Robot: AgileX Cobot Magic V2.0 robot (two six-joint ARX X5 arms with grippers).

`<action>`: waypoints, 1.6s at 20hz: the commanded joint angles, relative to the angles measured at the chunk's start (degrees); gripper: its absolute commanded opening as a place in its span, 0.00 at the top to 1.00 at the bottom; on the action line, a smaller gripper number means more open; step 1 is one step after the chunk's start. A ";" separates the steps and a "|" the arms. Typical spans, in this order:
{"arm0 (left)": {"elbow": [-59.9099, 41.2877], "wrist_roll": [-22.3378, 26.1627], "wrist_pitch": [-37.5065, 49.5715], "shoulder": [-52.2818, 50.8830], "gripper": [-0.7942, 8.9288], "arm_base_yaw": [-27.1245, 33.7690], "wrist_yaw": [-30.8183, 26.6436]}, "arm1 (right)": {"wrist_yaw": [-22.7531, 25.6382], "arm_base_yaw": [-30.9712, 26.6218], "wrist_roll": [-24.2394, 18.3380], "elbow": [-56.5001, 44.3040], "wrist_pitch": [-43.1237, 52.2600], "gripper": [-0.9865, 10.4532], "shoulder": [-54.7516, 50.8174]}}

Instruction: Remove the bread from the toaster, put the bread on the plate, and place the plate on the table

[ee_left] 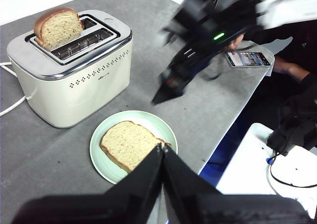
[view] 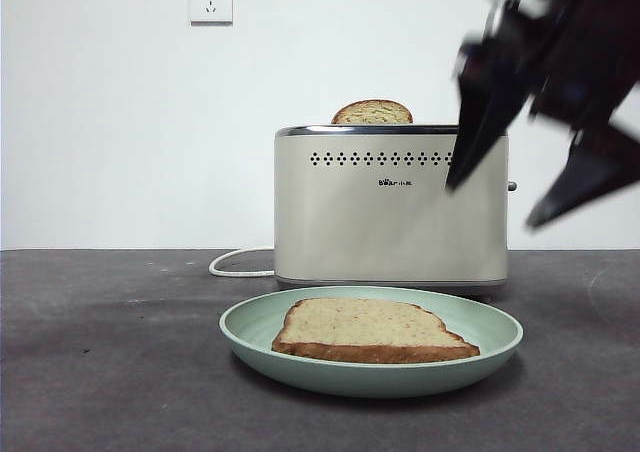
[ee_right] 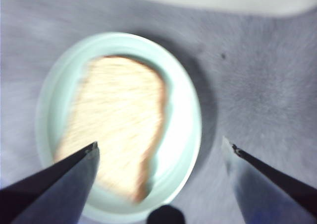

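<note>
The bread (view: 368, 329) lies flat on the mint-green plate (view: 495, 327), which rests on the dark table (view: 110, 352) in front of the cream toaster (view: 390, 207). The bread (ee_left: 130, 143) and plate (ee_left: 163, 127) also show in the left wrist view, and blurred in the right wrist view: bread (ee_right: 119, 120), plate (ee_right: 185, 115). My right gripper (view: 495, 202) hangs open and empty above the plate's right side; it also shows in the left wrist view (ee_left: 171, 87). My left gripper (ee_left: 163, 148) is shut and empty, held high over the table's near side.
A narrower slice with a domed brown top (view: 372, 113) stands in the toaster's back slot (ee_left: 57, 27). The toaster's white cord (view: 238, 263) trails left. A phone (ee_left: 247, 59) lies near the table's edge, beside a person's hand.
</note>
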 commanded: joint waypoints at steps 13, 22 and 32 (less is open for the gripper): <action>-0.04 0.39 0.26 -0.17 0.93 -0.02 -0.09 | -0.04 12.15 -3.58 -0.35 -21.81 0.61 -38.29; -0.04 0.20 0.02 -0.17 0.93 -0.02 -0.13 | -2.89 12.55 -3.89 -0.35 -22.67 0.92 -39.36; -0.02 0.22 -1.27 -0.17 0.92 -0.02 -0.28 | -2.64 12.52 -4.00 -0.35 -22.67 0.91 -39.41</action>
